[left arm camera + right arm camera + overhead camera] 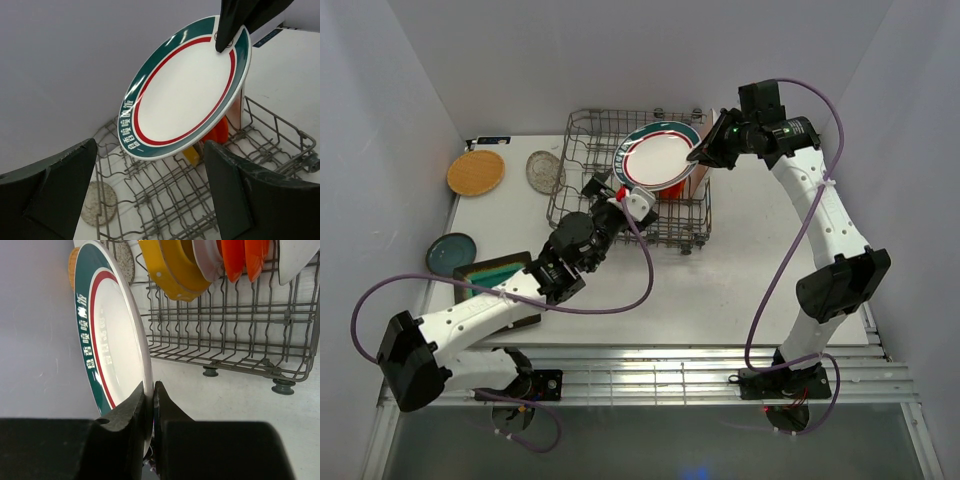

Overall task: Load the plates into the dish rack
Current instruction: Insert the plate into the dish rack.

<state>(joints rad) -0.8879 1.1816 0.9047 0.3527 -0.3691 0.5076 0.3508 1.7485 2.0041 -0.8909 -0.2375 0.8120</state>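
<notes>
My right gripper point(703, 153) point(151, 396) is shut on the edge of a white plate with a green and red rim point(658, 158) point(185, 92) point(107, 340). It holds the plate tilted, on edge, above the grey wire dish rack point(582, 170) point(165, 195) point(225, 340). In the rack stand a yellow plate point(170, 270), a pale grey plate point(207, 260), orange-red plates point(240, 257) point(220, 131) and a white plate point(295, 260). My left gripper point(610, 195) point(150, 200) is open, high over the rack's middle, just below the held plate and holding nothing.
On the table left of the rack lie a wooden plate point(476, 172), a speckled grey-beige plate point(545, 171) point(99, 202), a dark teal plate point(451, 253) and a square teal plate with a brown rim point(500, 272), partly under my left arm. Grey walls enclose the table.
</notes>
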